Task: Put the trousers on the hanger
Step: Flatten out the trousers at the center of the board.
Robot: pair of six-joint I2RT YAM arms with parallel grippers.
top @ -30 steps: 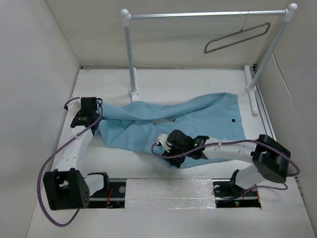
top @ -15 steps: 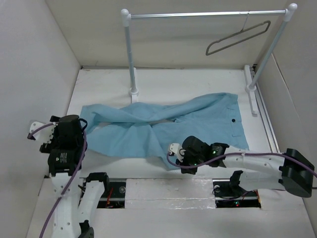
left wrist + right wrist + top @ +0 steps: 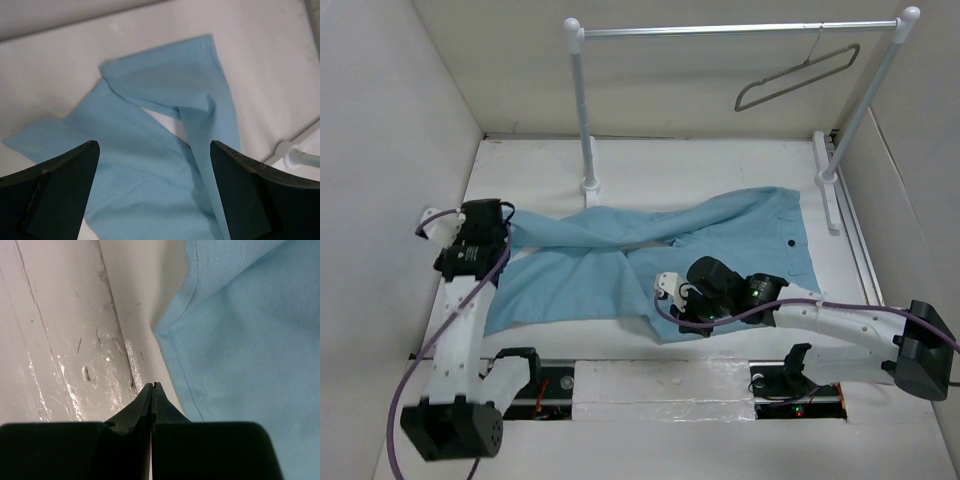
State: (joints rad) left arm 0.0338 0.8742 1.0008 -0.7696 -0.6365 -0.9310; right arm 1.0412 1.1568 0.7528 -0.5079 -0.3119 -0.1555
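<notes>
**Trousers lying on the table, hanger hanging on the rack**

The trousers (image 3: 720, 235) are lying flat in the middle of the table (image 3: 700, 170), with the waist to the right and the legs reaching left. The hanger (image 3: 798, 78) is hanging from the rack (image 3: 582, 110) at the far right, well apart from them. The left pincer (image 3: 154, 147) is hovering wide open over the leg ends on the left. The right pincer (image 3: 152, 386) is pressing its tips tight together, gripping nothing, just beside the near edge of the trousers.

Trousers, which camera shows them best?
The top external view: the trousers lie spread out, with both legs and the waistband visible. The left wrist view shows only parts of the two legs. The right wrist view shows just a hemmed corner.
</notes>
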